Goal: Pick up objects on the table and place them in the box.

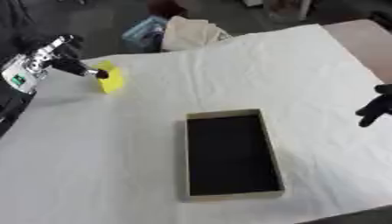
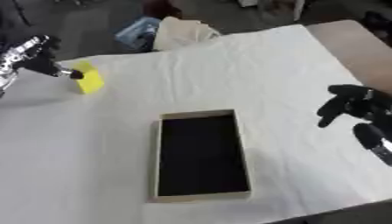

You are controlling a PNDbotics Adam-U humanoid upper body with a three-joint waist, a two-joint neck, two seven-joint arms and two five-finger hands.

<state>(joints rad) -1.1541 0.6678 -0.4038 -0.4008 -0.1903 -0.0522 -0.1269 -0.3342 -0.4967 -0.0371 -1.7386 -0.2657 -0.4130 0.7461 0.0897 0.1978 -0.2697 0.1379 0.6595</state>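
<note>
Near the front edge of the table (image 1: 92, 175), which is covered with a white cloth with soft wrinkles, lies the box (image 1: 232, 154). It is a flat rectangular tray with thin tan walls, like cardboard, and a dark matt bottom; its long side runs away from the robot, and nothing is seen inside it.

To the right of the box, above the cloth, the right hand (image 2: 354, 106) is visible. It is black, its fingers are relaxed and bent a little downward, spread apart, and it holds nothing. It enters from the right edge of the right eye view.

Farther back, at the left side of the table, stands a small yellow block (image 1: 111, 78), bright and smooth, with straight edges, well apart from the box. The left hand (image 1: 70, 65) comes in from the left edge; its wrist is silver with black parts. A dark fingertip is in front of the block. The fingers are not closed around the block.

Beyond the far edge of the table there is a beige bag (image 1: 187, 33) and something light blue (image 1: 141, 29) beside it
</note>
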